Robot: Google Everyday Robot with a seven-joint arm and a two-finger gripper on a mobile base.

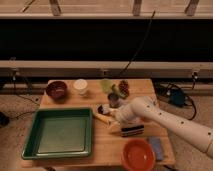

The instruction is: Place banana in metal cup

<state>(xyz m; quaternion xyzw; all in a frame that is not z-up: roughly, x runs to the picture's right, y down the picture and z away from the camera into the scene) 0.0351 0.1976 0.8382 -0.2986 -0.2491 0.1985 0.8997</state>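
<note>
Fingers of the gripper (104, 110): apart.

Gripper, position: low over the counter (107, 146), at the end of the white arm reaching in from the right, directly above or touching the banana (101, 119). Which of the two cannot be told.

Banana, location: on the counter, just right of the green tray (30, 146), near the metal cup (114, 99) and toward the counter's front from it.

Banana, appearance: small, slim, pale yellow and slightly curved, lying roughly crosswise. Its upper part is hidden by the gripper.

Metal cup: short grey cylinder, upright, standing in front of the pale green cup (106, 85).

Step in hand (judged): securing the banana before the lift.

Handling note: take it across the narrow middle so the curve does not roll out. Lift straight up, clear of the brush (131, 131) lying near. Travel the short way back to the metal cup and centre over its mouth. Tip one end downward before release, as the mouth looks narrow for a piece held level.
</note>
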